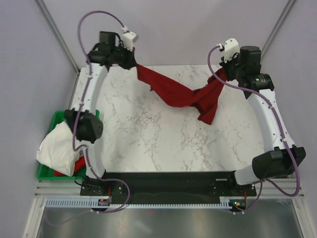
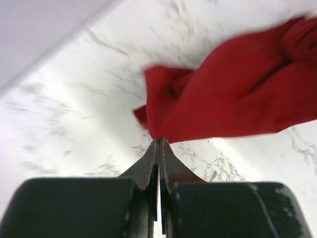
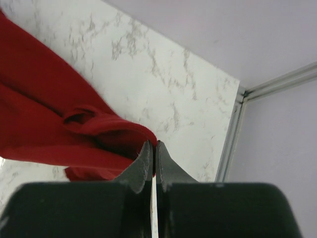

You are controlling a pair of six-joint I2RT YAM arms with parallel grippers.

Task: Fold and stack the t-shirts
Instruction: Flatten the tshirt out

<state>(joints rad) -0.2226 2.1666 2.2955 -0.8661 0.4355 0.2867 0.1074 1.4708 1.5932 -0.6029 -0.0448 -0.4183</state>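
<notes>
Both my jaws, left and right, clamp thin edges of the dark red t-shirt (image 1: pixel 173 94), strung twisted across the upper frame over the table (image 1: pixel 148 144); either pinch could slip, dropping it bunched.

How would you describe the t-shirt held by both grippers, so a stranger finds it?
Look over the far half of the marble table. A dark red t-shirt sags between the left gripper and the right gripper. It alone is held; the white t-shirt lies heaped on the green bin.
</notes>
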